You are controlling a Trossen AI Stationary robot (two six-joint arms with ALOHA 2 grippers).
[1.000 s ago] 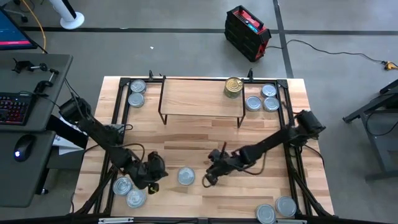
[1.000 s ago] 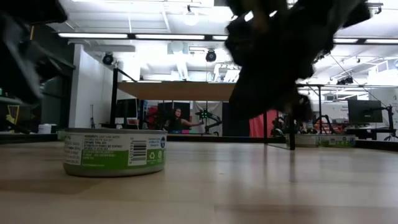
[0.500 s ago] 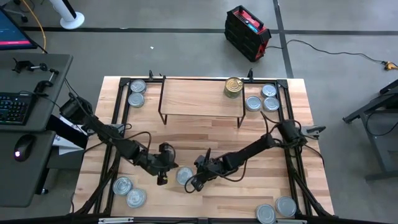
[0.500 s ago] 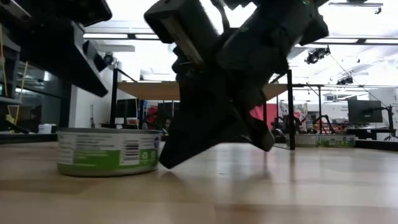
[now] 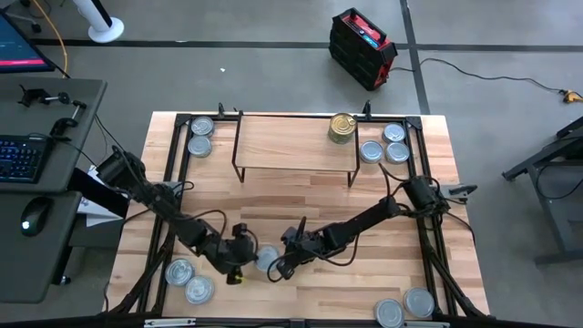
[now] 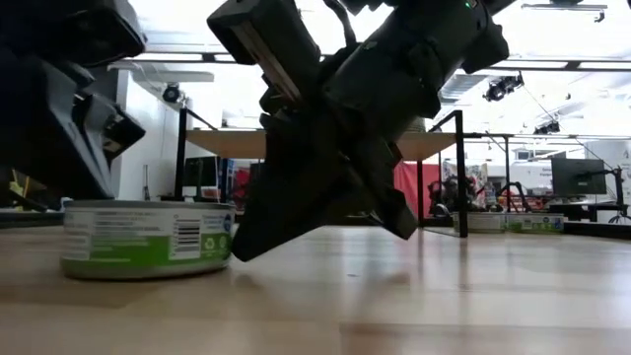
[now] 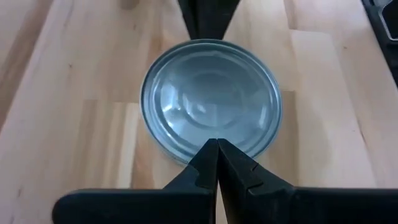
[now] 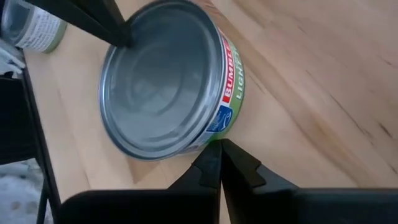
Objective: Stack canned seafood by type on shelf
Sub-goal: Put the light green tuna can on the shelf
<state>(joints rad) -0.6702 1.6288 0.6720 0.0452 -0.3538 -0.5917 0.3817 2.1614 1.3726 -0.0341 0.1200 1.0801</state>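
One tin of the canned seafood [image 5: 264,258], silver-lidded with a green and red label, stands flat on the table near its front, between my two grippers. My left gripper [image 7: 216,144] is shut, its tip at the tin's left rim. My right gripper [image 8: 217,146] is shut, its tip at the tin's right side. The shelf [image 5: 296,146] stands on its wire legs at the table's far edge, and a gold tin [image 5: 342,128] stands on its right end. My left gripper's shut fingertips [image 8: 121,38] stand at the lid's rim [image 7: 186,158] on the tin's left side, slanting down from the table's left. I cannot tell whether they touch it. My right gripper's shut fingertips [image 6: 242,254] are against the tin's side wall [image 8: 214,134] on its right, low down, slanting down from the table's right. The tin stands flat on the table.
More tins sit in groups at the table's corners: far left [image 5: 200,137], far right [image 5: 383,146], near left [image 5: 187,281] and near right [image 5: 405,308]. Black frame bars [image 5: 173,182] run along the table's left and right sides. Bare wood lies between the shelf and the grippers.
My right gripper has gone down and toward the table's left until its tip met the tin, which has then slid a little toward the left edge. My left gripper has left the near-left tins, gone toward the tin and sunk beside it.
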